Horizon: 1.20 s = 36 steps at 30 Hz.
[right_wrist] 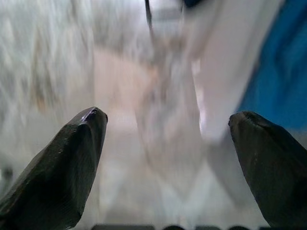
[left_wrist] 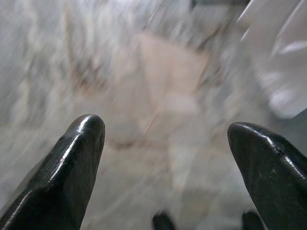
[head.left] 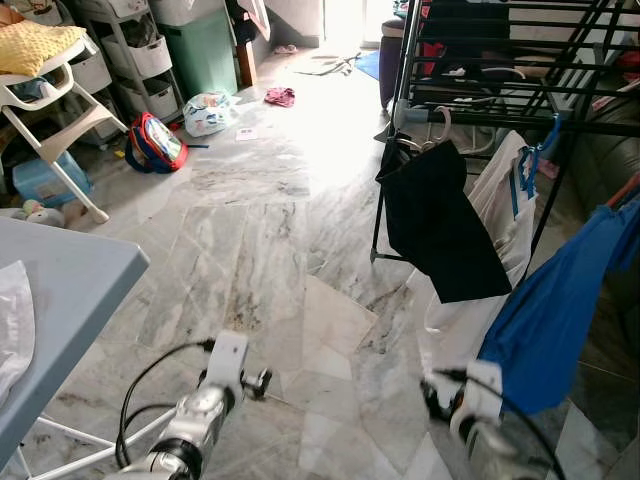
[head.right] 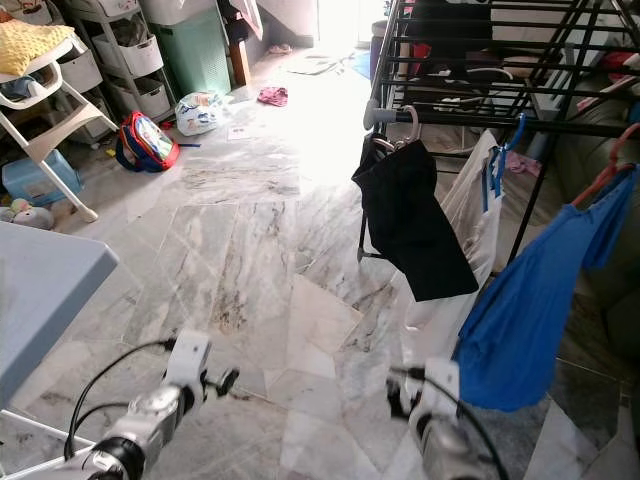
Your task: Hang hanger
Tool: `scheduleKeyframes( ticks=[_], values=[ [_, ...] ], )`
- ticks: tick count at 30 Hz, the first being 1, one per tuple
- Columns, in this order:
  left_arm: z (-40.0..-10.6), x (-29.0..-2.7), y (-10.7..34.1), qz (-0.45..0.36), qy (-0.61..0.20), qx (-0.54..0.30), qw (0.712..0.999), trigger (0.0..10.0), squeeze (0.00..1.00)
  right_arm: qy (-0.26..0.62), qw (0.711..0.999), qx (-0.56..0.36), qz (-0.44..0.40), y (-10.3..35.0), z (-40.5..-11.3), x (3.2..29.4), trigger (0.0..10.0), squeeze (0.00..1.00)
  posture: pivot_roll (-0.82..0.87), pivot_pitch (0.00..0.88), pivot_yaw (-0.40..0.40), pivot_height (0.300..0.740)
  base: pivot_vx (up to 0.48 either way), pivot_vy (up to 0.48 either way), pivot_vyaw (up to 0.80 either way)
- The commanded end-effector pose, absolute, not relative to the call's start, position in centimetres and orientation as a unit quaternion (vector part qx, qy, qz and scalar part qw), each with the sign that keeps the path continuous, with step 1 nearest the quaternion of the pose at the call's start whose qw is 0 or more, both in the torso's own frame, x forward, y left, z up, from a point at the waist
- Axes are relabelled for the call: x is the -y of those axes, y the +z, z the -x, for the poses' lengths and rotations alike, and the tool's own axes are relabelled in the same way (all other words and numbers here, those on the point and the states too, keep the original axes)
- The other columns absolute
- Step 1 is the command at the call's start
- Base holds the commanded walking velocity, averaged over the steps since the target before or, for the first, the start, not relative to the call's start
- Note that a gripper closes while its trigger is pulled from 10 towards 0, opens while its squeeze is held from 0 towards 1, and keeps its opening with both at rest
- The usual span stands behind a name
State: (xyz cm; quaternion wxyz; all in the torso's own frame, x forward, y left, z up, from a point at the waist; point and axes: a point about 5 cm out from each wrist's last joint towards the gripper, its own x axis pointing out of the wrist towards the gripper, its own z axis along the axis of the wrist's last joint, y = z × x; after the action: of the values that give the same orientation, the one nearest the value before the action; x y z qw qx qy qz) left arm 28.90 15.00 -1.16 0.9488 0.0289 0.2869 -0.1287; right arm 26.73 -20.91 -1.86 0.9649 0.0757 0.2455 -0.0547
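Observation:
A black drying rack [head.left: 520,90] stands at the right. From its near rail hang a pale hanger [head.left: 437,128] with a black garment [head.left: 440,220], a blue hanger [head.left: 527,165] with a white garment [head.left: 470,300], and an orange hanger [head.right: 605,170] with a blue shirt [head.left: 560,300]. Both arms are held low over the marble floor, short of the rack. My left gripper [left_wrist: 165,134] is open with nothing between its fingers. My right gripper [right_wrist: 168,124] is also open and empty, with the white and blue garments ahead of it.
A grey table corner [head.left: 60,290] juts in at the left. Behind it are a white high chair [head.left: 50,100], a colourful backpack [head.left: 155,142], a bag [head.left: 208,112], storage drawers [head.left: 140,50] and a green bin [head.left: 200,50]. The marble floor [head.left: 260,230] lies between.

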Motion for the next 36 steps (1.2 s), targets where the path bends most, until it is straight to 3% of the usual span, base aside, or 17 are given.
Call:
scheduleKeyframes(
  ticks=[1, 7, 13, 21, 23, 28, 32, 36],
  values=[
    [-30.5, -14.9, 0.7, -0.023, -0.143, -0.243, 0.959, 10.0, 0.00, -0.041, 0.975, -0.204, -0.078, -0.2, -28.2, 20.9, 10.0, 0.00, -0.09, 0.051, 0.039, 0.740, 0.000, 0.000, 0.00],
    [-33.2, -15.1, 4.5, -0.014, -0.212, -0.168, 0.963, 10.0, 0.00, 0.000, 0.991, -0.122, -0.051, 3.6, -31.0, 21.0, 10.0, 0.00, -0.07, 0.066, 0.037, 0.740, 0.000, 0.000, 0.00],
    [-33.2, -16.3, 6.1, -0.079, -0.254, -0.109, 0.958, 10.0, 0.00, 0.016, 0.999, -0.039, 0.017, 7.9, -32.4, 21.6, 10.0, 0.00, -0.06, 0.077, 0.046, 0.740, 0.000, 0.000, 0.00],
    [-31.3, -15.7, 7.5, -0.090, -0.261, -0.011, 0.961, 10.0, 0.00, 0.039, 0.999, -0.006, 0.010, 9.0, -28.7, 22.2, 10.0, 0.00, -0.05, 0.093, 0.051, 0.740, 0.000, 0.000, 0.00],
    [-29.3, -16.2, 6.8, -0.102, -0.238, 0.011, 0.966, 10.0, 0.00, 0.020, 1.000, -0.021, 0.002, 8.1, -26.1, 22.4, 10.0, 0.00, -0.05, 0.100, 0.047, 0.740, 0.000, 0.000, 0.00],
    [-26.8, -17.2, 6.3, -0.100, -0.173, 0.026, 0.979, 10.0, 0.00, 0.033, 0.999, -0.020, 0.006, 8.0, -23.3, 21.1, 10.0, 0.00, -0.04, 0.106, 0.042, 0.740, 0.000, 0.000, 0.00],
    [-25.9, -17.4, 5.9, -0.085, -0.161, 0.014, 0.983, 10.0, 0.00, 0.023, 0.999, -0.024, -0.014, 8.1, -22.6, 20.5, 10.0, 0.00, -0.04, 0.108, 0.041, 0.740, 0.000, 0.000, 0.00],
    [-25.9, -17.1, 6.1, -0.100, -0.167, 0.014, 0.981, 10.0, 0.00, 0.019, 0.999, -0.019, 0.020, 8.5, -22.6, 20.1, 10.0, 0.00, -0.04, 0.111, 0.045, 0.740, 0.000, 0.000, 0.00]
  ],
)
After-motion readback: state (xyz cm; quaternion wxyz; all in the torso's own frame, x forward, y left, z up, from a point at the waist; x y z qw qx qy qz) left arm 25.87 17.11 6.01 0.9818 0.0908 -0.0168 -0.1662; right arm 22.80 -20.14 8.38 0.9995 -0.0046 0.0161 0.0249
